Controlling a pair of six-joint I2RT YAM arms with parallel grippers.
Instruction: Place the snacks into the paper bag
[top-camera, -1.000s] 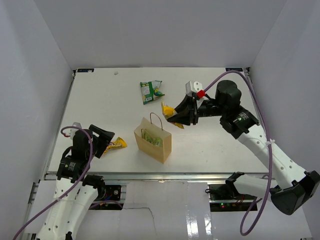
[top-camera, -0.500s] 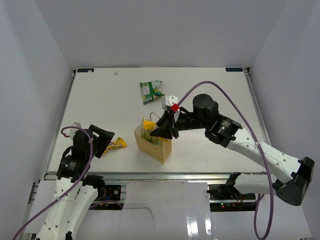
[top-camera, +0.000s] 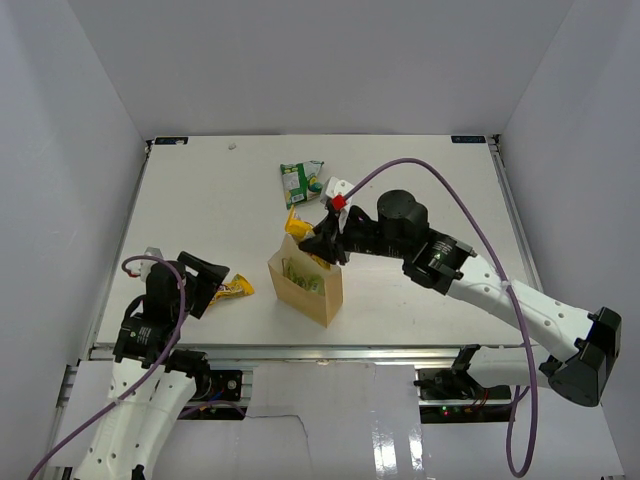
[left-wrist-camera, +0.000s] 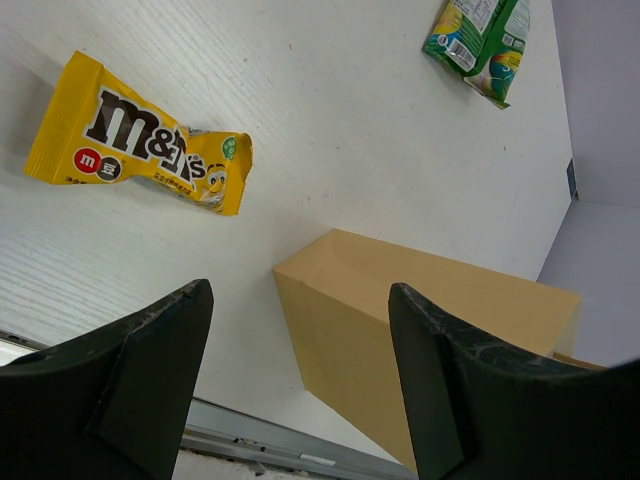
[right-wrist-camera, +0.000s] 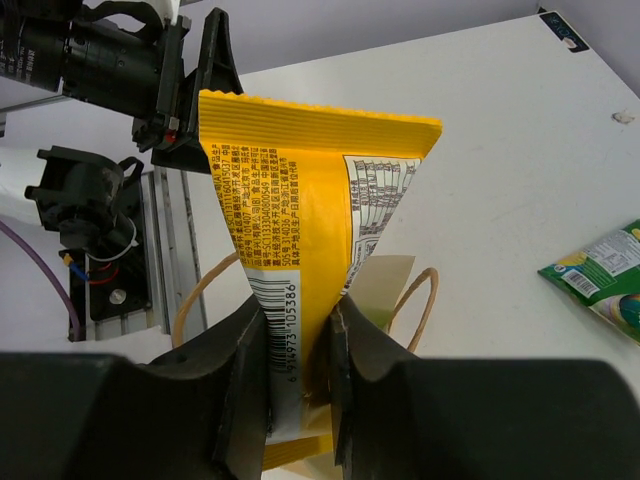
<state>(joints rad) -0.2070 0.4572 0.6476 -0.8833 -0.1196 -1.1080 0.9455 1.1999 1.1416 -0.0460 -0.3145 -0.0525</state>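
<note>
Top external: the right hand (top-camera: 316, 243) holds a yellow wrapper (top-camera: 295, 221) just above the paper bag (top-camera: 310, 290) on the counter (top-camera: 200, 200). Left wrist: the left hand (left-wrist-camera: 298, 297) is spread wide near the M&M's packet (left-wrist-camera: 140, 140). Right wrist: the wrapper is pinched tight over the bag's handles.

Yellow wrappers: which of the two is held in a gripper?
The barcode wrapper, pinched in the right gripper over the paper bag. The other wrapper, with brown lettering, lies free on the table.
</note>
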